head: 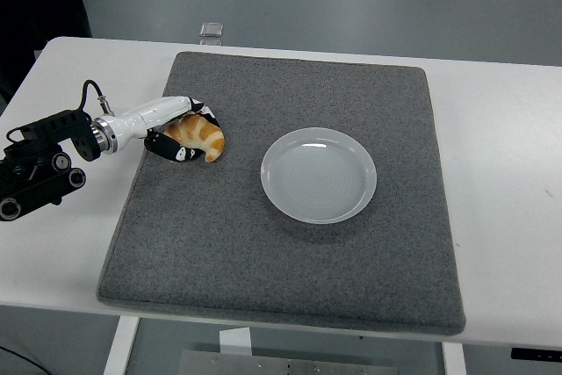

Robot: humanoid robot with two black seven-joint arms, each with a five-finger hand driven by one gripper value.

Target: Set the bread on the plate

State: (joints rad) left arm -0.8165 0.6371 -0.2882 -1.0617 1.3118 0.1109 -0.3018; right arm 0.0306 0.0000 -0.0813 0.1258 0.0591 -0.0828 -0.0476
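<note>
A golden croissant [201,136] lies on the left part of the grey felt mat [290,243]. My left hand [188,133] comes in from the left edge and its white and black fingers [178,153] are curled around the croissant, above and below it. The croissant still rests on the mat. A round white plate [319,175] sits near the mat's middle, about a plate's width to the right of the croissant, with nothing on it. My right arm does not show.
The mat covers most of the white table [509,129]. A small clear object [211,31] sits at the table's far edge, behind the mat. My left forearm and its black cable [44,157] lie over the table's left side.
</note>
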